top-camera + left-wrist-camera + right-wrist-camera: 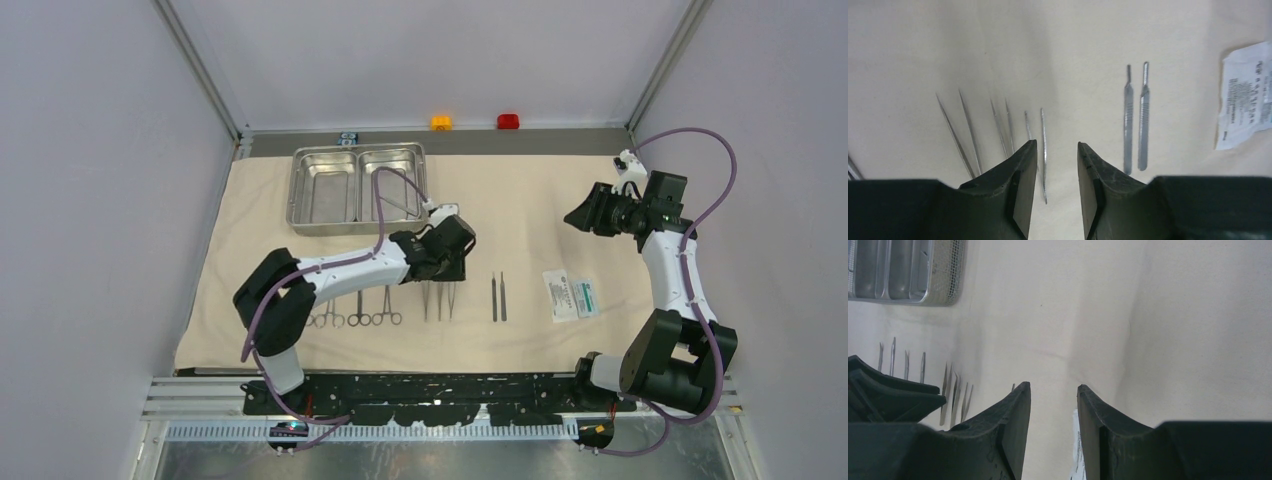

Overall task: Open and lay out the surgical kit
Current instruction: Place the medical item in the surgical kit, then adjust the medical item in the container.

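The beige cloth wrap [520, 200] lies spread flat. On it, the steel two-compartment tray [355, 188] sits at the far left. Along the near side lies a row of ring-handled forceps [358, 312], tweezers [438, 298], two thin straight tools [498, 297] and the white-and-green packet [572, 296]. My left gripper [447, 268] hovers over the tweezers. In the left wrist view it [1056, 144] is open and holds nothing, with the rightmost tweezers [1043, 145] lying partly within the gap, apart from the fingers. My right gripper [580, 217] hangs open and empty above the cloth's right part [1053, 386].
An orange button [441, 122] and a red button [508, 121] sit on the ledge behind the cloth, with a small black-and-blue block [348, 138] behind the tray. Grey walls close in both sides. The right wrist view shows the left arm [888, 395] and the tray [908, 270].
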### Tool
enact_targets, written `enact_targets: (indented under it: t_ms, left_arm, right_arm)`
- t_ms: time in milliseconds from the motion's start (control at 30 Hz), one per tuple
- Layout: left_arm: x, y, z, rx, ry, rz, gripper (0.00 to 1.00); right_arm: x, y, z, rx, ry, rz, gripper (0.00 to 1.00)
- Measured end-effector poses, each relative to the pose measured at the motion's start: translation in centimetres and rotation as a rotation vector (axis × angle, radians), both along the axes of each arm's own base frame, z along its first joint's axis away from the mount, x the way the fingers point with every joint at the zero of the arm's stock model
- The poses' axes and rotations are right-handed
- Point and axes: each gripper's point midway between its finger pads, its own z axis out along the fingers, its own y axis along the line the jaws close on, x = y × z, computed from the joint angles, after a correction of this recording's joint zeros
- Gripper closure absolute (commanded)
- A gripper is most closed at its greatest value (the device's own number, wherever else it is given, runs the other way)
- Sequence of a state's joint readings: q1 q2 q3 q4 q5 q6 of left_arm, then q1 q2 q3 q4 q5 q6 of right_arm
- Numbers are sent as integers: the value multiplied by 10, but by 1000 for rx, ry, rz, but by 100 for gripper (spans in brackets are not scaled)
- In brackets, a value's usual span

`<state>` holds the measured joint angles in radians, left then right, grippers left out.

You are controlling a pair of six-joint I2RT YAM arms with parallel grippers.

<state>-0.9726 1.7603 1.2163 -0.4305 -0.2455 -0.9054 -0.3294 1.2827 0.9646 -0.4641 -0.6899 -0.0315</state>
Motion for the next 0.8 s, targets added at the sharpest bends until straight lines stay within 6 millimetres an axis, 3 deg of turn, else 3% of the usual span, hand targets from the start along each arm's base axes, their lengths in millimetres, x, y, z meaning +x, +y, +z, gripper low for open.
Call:
enact_targets:
  t_ms: [100,200,400,567,700,800]
  left_arm:
    - [17,-7,24,-22,-58,-29,61]
    - [40,-1,43,-38,-106,-26,58]
    - [93,49,66,-33,-161,61,48]
    - [141,90,98,-18,-240,102,47]
    - [182,110,133,-5,-326,105,47]
    - [208,123,143,30,-361,100,47]
  right_arm:
    - [0,0,0,3,1,-2,55]
    - [0,1,0,9,3,-2,55]
    - [-2,3,4,25,3,-2,55]
    - [-4,5,16,19,-31,-1,55]
    - [-4,5,21,17,-44,-1,55]
    - [-5,5,20,18,-39,-2,55]
